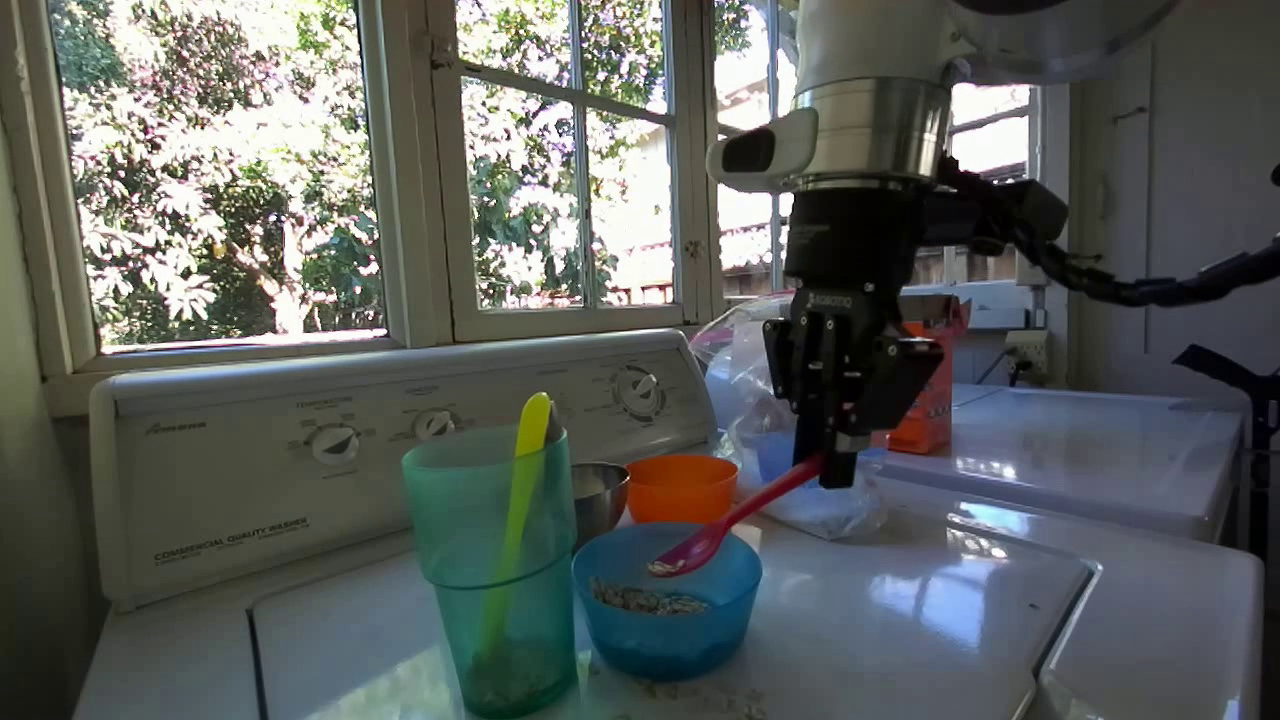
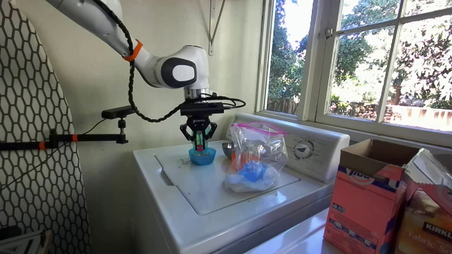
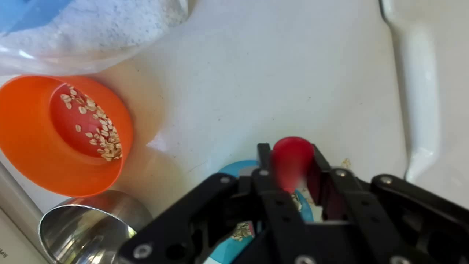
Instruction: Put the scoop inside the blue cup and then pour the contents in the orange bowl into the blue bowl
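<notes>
In an exterior view, the tall teal plastic tumbler [image 1: 450, 520] has the low blue plastic bowl [image 1: 670, 645] at 3 o'clock, the round orange plastic bowl [image 1: 683, 488] at 2. The slim red-pink plastic scoop [image 1: 738, 514] slants over the blue bowl, clasped by the gripper [image 1: 828, 466].

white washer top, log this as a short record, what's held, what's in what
held: slim red-pink plastic scoop, by its handle
holder: black two-finger gripper
scoop head: over the round blue plastic bowl
to pour: pale flakes in the small round orange plastic bowl
blue bowl contents: similar flakes
spill: loose flakes on the white washer lid
upright: tall translucent teal plastic tumbler, slim yellow utensil leaning inside
beside orange bowl: shiny metal bowl
</notes>
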{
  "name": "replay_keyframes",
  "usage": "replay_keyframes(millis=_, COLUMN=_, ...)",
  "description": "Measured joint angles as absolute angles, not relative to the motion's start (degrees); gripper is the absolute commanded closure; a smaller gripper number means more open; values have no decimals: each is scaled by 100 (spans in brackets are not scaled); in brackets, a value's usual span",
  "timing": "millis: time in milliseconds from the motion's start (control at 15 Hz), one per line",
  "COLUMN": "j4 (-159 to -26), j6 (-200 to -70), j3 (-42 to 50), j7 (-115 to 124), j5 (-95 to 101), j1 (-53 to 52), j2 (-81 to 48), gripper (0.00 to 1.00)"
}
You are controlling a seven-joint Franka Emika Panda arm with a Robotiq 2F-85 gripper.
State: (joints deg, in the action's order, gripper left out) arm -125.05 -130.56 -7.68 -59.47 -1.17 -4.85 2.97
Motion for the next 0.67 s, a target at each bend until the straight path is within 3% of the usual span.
replay_keyframes(millis=267, j4=-12460, j6=-13003, j3=-753, j7=-6183, j5=591, j1=-502, j2=494, gripper=94)
replay_keyframes(millis=667, j4=-12636, j6=-14170, j3=-764, j7=-6188, j5=914, j1=-629, j2=532, gripper=94)
